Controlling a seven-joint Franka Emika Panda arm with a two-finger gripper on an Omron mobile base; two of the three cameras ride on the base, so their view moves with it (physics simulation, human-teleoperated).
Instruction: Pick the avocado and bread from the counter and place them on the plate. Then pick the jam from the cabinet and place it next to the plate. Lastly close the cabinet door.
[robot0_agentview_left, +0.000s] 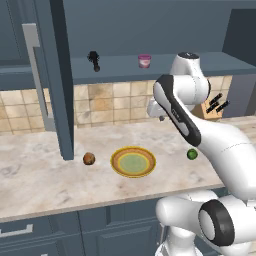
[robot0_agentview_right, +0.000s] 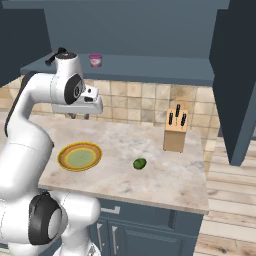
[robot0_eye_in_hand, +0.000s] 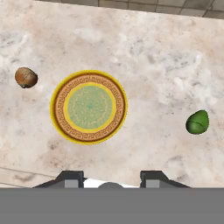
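1. My gripper (robot0_agentview_right: 79, 116) hangs high above the counter (robot0_agentview_left: 45, 175), pointing straight down, and it's empty. The jaws are wide open, with nothing between them.
2. Looking down from the hand camera, the plate (robot0_eye_in_hand: 89, 107) sits bare on the stone, yellow rim and pale green middle, nothing on it yet.
3. The bread (robot0_eye_in_hand: 26, 77) is a little brown lump off to one side of the plate, near it but not touching.
4. The avocado (robot0_eye_in_hand: 197, 122) is on the other side of the plate, further out, lying alone on the stone.
5. In the left base camera the bread (robot0_agentview_left: 89, 159) sits just beside the bottom edge of the open cabinet door (robot0_agentview_left: 55, 80), which swings out over the counter with its grey bar handle (robot0_agentview_left: 37, 75) showing.
6. The jam (robot0_agentview_left: 144, 61) is up on the shelf of the cabinet (robot0_agentview_left: 150, 25), with a slim black bottle (robot0_agentview_left: 93, 60) well apart from it on the same shelf.
7. A knife block (robot0_agentview_right: 176, 131) stands by the tiled wall (robot0_agentview_right: 135, 100), beyond the avocado.
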